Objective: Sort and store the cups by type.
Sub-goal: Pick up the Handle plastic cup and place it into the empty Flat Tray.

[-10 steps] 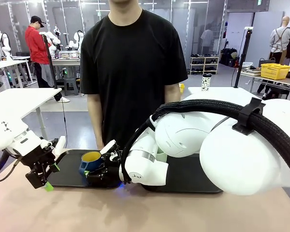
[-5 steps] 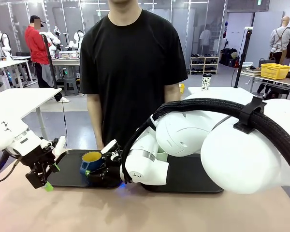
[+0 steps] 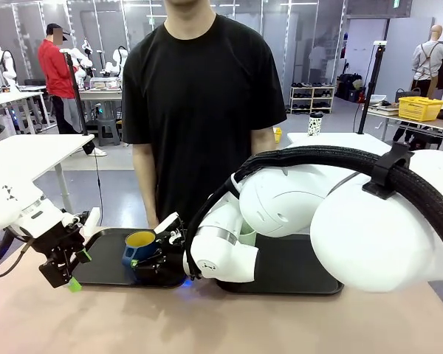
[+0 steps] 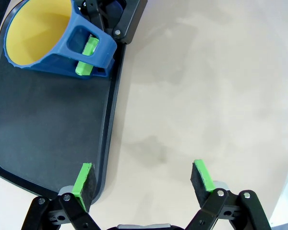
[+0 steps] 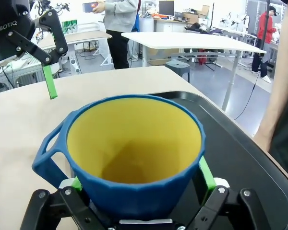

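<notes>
Mug [image 3: 139, 247], dark blue with yellow inside, upright on the left black tray [image 3: 107, 269], handle toward the bench's left end. Right end effector [image 3: 153, 254] sits around it, a green pad on either side of the wall; from the right wrist view the jaws stand wide and bracket the mug [image 5: 134, 153] rather than pinch it, so I judge it either just set down or about to be grasped, and cannot say which. Left end effector [image 3: 66, 273] hangs open and empty over bare bench [image 3: 207, 324] just beside the tray's near-left corner; its own view shows the tray rim [image 4: 108, 129] and the mug [image 4: 53, 40] beyond. Tumbler [image 3: 246, 237], pale green, barely visible behind the right arm's wrist, apparently on the right tray [image 3: 295, 269]. Person stands at the far side, hands down. Progress, as a judgement: each cup seems to occupy its own tray, sorting near complete; release and withdrawal of the right arm outstanding.
</notes>
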Tool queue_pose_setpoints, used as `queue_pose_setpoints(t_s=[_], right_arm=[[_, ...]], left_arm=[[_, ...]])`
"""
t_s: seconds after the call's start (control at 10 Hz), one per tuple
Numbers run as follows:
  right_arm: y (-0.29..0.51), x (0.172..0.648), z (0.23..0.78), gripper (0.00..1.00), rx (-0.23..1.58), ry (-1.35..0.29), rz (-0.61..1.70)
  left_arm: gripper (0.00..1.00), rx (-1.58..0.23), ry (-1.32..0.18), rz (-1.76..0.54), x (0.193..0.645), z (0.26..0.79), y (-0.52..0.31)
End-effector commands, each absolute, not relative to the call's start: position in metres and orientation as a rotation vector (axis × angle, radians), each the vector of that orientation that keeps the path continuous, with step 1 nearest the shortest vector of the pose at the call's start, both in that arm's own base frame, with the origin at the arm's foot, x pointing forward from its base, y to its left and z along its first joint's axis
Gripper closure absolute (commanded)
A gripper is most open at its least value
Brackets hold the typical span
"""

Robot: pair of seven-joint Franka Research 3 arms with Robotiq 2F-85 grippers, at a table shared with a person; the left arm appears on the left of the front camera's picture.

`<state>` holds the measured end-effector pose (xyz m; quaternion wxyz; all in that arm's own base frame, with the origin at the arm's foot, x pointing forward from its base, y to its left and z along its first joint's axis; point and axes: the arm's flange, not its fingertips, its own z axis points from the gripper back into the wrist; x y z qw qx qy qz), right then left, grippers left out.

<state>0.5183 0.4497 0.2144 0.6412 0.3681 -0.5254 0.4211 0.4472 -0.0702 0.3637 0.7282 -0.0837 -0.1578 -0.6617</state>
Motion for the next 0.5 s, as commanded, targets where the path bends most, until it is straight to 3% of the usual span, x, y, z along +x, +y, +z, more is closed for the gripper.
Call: queue_pose_setpoints(t_s=[0.0,0.4], right_arm=[[0.4539,0.4599,0.1960,0.00,0.783,-1.237,0.933],[0.4459,0.4509,0.1971,0.00,0.760,-1.207,0.931]], left_arm=[[0.00,-0.187,-0.355,-1.456,0.4487,0.3640,-0.0701],[0.00,-0.187,-0.355,-1.456,0.4487,0.3640,-0.0701]])
